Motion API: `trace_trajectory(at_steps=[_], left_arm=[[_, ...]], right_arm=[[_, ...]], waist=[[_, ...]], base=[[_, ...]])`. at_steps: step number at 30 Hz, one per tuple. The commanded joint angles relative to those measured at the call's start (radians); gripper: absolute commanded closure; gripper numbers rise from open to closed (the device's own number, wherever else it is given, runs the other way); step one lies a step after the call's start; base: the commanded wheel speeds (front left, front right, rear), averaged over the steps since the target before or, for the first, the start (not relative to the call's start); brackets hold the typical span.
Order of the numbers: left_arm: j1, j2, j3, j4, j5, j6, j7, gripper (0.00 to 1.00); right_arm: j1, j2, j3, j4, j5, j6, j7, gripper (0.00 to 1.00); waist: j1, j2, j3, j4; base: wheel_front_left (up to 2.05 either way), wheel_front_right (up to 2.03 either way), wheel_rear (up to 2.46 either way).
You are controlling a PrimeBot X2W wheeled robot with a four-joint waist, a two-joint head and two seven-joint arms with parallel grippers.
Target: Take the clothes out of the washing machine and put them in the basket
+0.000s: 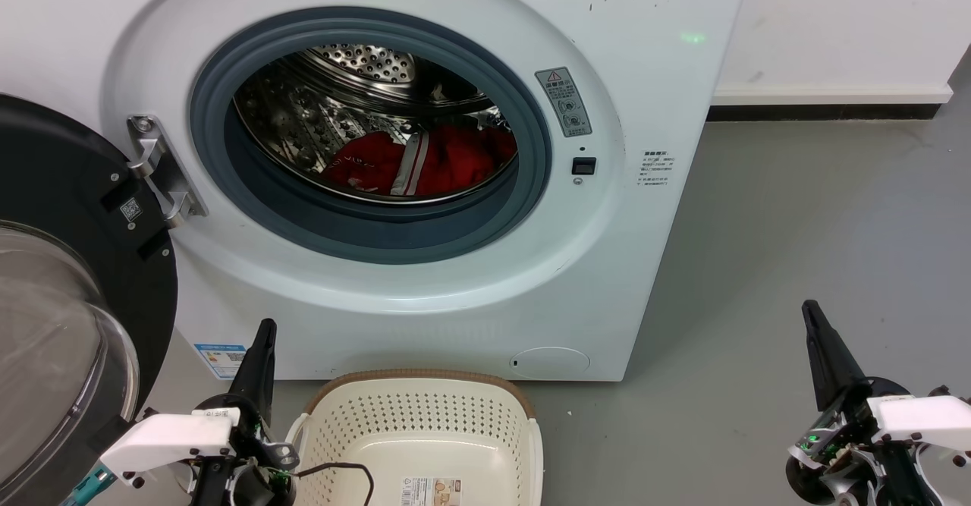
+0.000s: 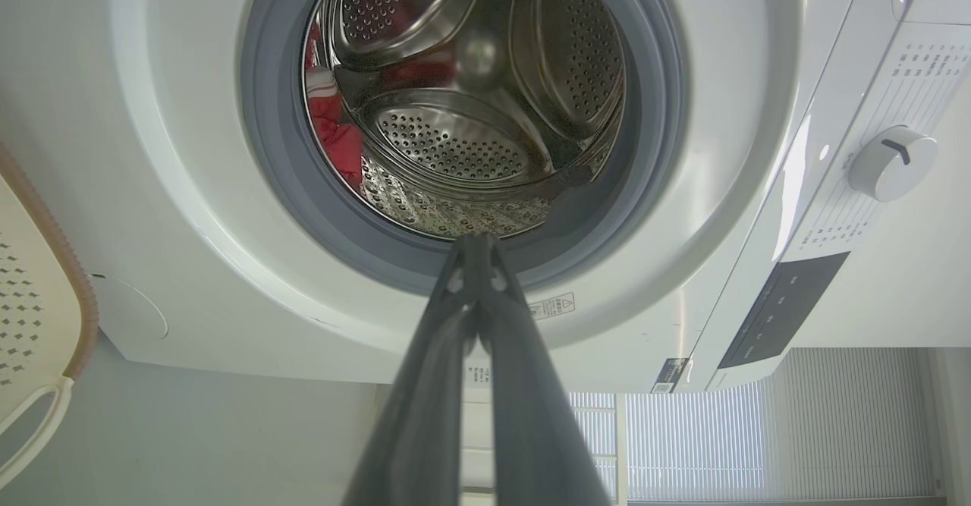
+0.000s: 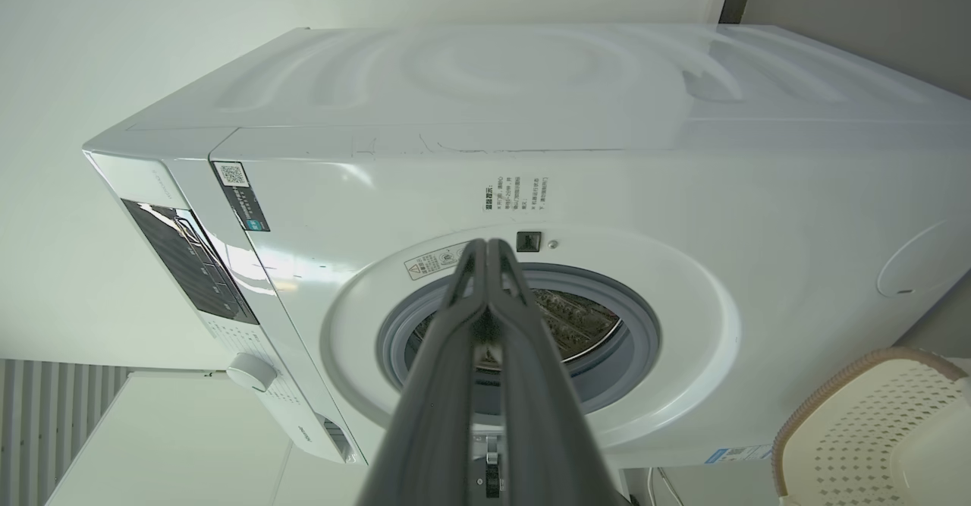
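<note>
Red clothes (image 1: pixel 425 161) with a white-grey striped panel lie at the bottom of the steel drum of the white washing machine (image 1: pixel 622 263), whose door (image 1: pixel 68 293) hangs open at the left. A sliver of the clothes (image 2: pixel 334 138) shows at the drum's edge in the left wrist view. The cream basket (image 1: pixel 425 385) stands on the floor right before the machine, with only a paper label on its bottom. My left gripper (image 1: pixel 265 328) is shut, held high above the basket's left side. My right gripper (image 1: pixel 810 307) is shut, held high at the far right, apart from everything.
The open glass door fills the left side beside my left arm. Grey floor (image 1: pixel 796 225) stretches to the right of the machine up to a white wall with a dark skirting. A black cable (image 1: pixel 341 469) hangs over the basket's near left rim.
</note>
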Motion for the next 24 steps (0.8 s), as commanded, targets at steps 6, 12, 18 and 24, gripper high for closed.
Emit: trace_trajectory(at_steps=[6,12,18,24], left_arm=[[-0.004,-0.001,0.002,-0.002,0.0,-0.004,0.002,1.0],[-0.004,-0.001,0.002,-0.002,0.0,-0.004,0.002,1.0],[-0.004,-0.001,0.002,-0.002,0.0,-0.004,0.002,1.0],[0.005,-0.001,-0.002,0.009,0.0,0.0,-0.002,0.0]], right_arm=[[-0.012,0.003,0.0,0.002,-0.004,0.0,0.0,1.0],[-0.012,0.003,0.0,0.002,-0.004,0.0,0.0,1.0],[-0.012,0.003,0.0,0.002,-0.004,0.0,0.0,1.0],[0.005,0.0,0.001,0.008,0.0,0.0,-0.001,0.0]], waist=[[0.0,0.0,0.0,0.0],[0.0,0.0,0.0,0.0],[0.0,0.0,0.0,0.0],[0.0,0.0,0.0,0.0]], base=[[0.0,0.0,0.0],[0.0,0.0,0.0],[0.0,0.0,0.0],[0.0,0.0,0.0]])
